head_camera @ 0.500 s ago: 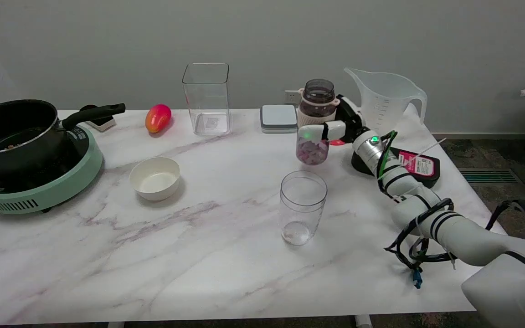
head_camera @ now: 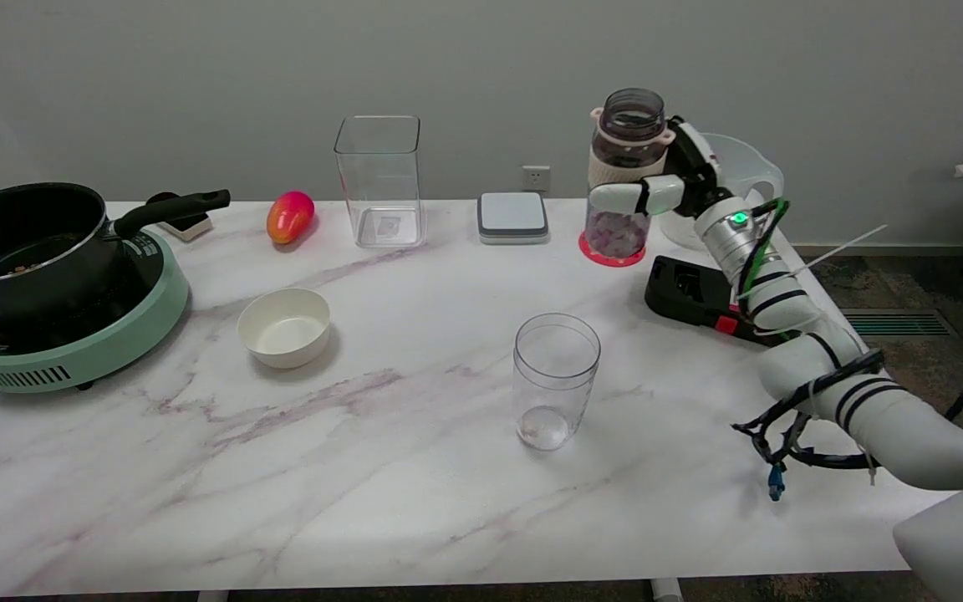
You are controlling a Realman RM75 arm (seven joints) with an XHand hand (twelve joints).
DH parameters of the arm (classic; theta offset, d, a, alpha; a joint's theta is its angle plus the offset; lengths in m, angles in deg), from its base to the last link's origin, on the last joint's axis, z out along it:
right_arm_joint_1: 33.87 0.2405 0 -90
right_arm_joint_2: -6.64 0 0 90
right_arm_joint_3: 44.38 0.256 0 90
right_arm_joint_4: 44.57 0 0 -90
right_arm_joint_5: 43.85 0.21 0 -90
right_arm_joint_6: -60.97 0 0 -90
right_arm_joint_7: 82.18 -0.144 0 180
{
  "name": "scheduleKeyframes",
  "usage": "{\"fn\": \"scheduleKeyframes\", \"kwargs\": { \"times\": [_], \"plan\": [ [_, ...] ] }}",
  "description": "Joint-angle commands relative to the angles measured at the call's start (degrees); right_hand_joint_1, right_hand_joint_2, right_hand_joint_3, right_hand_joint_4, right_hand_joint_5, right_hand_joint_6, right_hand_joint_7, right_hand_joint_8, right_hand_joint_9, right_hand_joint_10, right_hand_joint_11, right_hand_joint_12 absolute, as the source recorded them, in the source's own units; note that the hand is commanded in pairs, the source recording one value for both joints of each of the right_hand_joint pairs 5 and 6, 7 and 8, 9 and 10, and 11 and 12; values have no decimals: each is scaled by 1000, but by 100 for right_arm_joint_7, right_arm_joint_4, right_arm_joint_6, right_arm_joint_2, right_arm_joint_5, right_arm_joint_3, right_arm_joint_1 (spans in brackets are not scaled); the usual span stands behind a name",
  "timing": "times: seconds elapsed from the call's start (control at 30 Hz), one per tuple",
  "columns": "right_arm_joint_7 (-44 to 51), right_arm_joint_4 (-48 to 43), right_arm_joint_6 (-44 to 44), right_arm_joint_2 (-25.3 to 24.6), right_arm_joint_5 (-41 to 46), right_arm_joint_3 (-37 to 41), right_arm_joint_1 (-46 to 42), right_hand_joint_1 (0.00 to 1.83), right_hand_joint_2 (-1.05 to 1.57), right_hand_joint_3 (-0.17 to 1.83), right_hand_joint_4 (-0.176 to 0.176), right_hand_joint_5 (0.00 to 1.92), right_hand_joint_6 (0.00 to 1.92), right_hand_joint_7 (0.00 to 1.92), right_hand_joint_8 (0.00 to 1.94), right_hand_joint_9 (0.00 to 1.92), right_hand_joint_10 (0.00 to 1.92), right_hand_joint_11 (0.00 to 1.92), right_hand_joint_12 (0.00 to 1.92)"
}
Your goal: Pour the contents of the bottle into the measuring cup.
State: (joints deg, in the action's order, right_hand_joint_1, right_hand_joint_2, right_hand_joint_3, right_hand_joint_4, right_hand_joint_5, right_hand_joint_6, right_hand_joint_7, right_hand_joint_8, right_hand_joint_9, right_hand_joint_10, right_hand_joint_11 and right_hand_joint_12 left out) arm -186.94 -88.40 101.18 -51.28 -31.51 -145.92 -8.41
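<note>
**Head view: bottle lifted toward the measuring cup**

Head view shows your right hand [head_camera: 672, 186] wrapped around the bottle [head_camera: 625, 177], fingers across its front at mid-height. Half a second ago the bottle hung lower and nearer the table's middle, to the left of the measuring cup [head_camera: 745, 177]; now you have carried it up and to the right, so it stands upright just left of the cup, with your hand and wrist covering much of the cup's body. The bottle is open at the top and its pale pink contents sit in the lower part. Nothing has been poured yet; the likely next need is to tip the mouth over the cup's rim.

The bottle appears to hover above a small red coaster [head_camera: 611, 253]; whether it touches is unclear. The white marble-patterned table [head_camera: 364, 468] also carries a clear glass [head_camera: 556, 380], a white bowl [head_camera: 284, 327], a tall clear container [head_camera: 379, 181], a mango [head_camera: 290, 216], a grey box [head_camera: 512, 217], a black device [head_camera: 695, 299] and a pot [head_camera: 26, 242] on a green cooker [head_camera: 105, 334]. A plain grey wall stands behind.
</note>
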Motion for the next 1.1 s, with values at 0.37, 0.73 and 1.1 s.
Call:
{"fn": "scheduleKeyframes", "kwargs": {
  "times": [0.37, 0.73, 1.1],
  "plan": [
    [1797, -4061, -2027, 184, -224, 3488, -3348, 1432, 1370, 299, 0, 1920, 1920, 1920, 1920, 1571, 1571, 1297, 1297],
    [1845, -4949, -2066, -280, -811, 4183, -4372, 1407, 1413, 265, 0, 1920, 1920, 1920, 1920, 1585, 1585, 1307, 1307],
    [2069, -5611, -1763, -607, -1351, 4167, -4889, 1376, 1455, 248, 0, 1920, 1920, 1920, 1920, 1600, 1600, 1312, 1312]
  ]
}}
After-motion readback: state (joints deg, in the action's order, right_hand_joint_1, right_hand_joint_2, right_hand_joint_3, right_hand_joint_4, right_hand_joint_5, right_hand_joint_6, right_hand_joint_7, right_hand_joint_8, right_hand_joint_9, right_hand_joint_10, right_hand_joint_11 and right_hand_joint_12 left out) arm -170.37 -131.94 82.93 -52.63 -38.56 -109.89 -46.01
